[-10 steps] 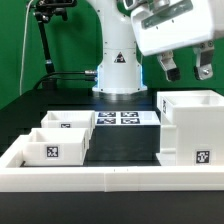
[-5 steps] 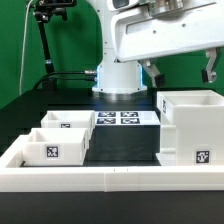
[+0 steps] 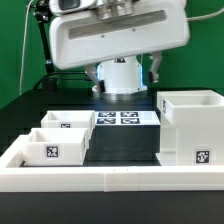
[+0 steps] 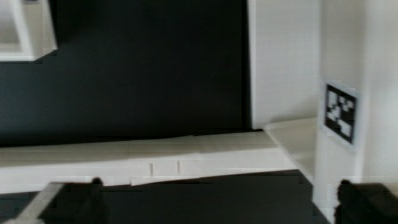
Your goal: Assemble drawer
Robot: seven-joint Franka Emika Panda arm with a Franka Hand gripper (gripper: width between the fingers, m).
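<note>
The tall white hollow case stands at the exterior view's right, with a tag low on its front. Two small white trays, one behind and one in front, sit at the left, each with a tag. My hand hangs high above the middle of the table, and two dark fingers show below it. In the wrist view my gripper is open and empty over black table. The case with its tag and a tray corner show there too.
The low white border wall runs along the front and sides, and also shows in the wrist view. The marker board lies flat at the back middle. The robot base stands behind it.
My hand has swung from above the case toward the exterior view's left and looms larger in view. The fingers stay apart and the drawer parts have not moved.
</note>
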